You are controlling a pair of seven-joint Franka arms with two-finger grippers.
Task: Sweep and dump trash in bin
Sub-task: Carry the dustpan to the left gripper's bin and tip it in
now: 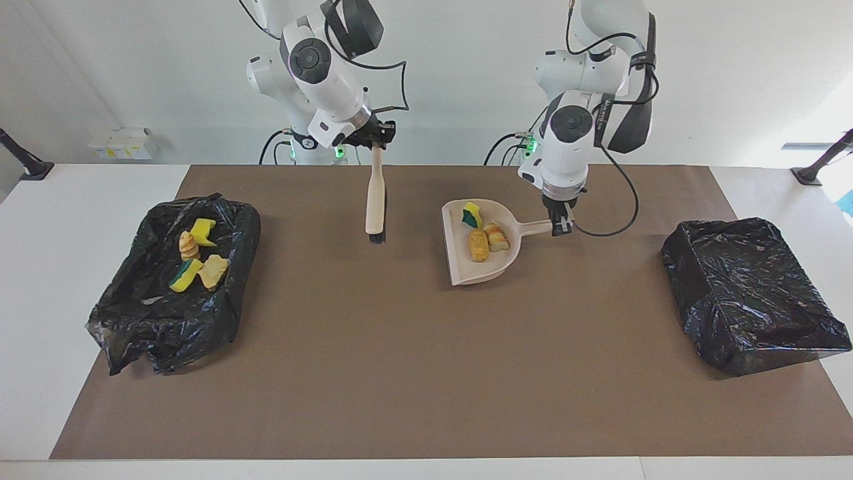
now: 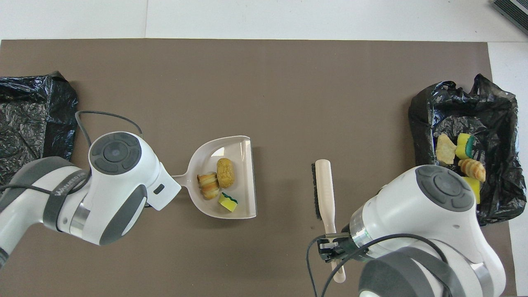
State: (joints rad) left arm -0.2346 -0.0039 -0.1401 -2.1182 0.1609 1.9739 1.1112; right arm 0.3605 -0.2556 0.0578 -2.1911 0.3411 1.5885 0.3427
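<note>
The beige dustpan [image 1: 466,263] [image 2: 243,150] lies near the mat's middle, its open lip toward the right arm's end. It carries three pieces of trash: a yellow-green sponge [image 1: 473,215] [image 2: 227,201], a bread roll [image 1: 478,245] [image 2: 225,172] and a croissant [image 1: 496,237] [image 2: 208,185]. My left gripper [image 1: 562,225] is shut on the pan's handle. My right gripper [image 1: 377,141] [image 2: 333,243] is shut on the beige brush [image 1: 375,200] [image 2: 326,189], which hangs bristles down beside the pan. The black-lined bin [image 1: 133,293] [image 2: 495,115] at the right arm's end holds several trash pieces [image 1: 200,257] [image 2: 460,152].
A second black-bagged box [image 1: 753,293] [image 2: 29,123] sits at the left arm's end of the brown mat [image 1: 400,373] [image 2: 264,82]. White table shows around the mat, with clamp stands at both ends.
</note>
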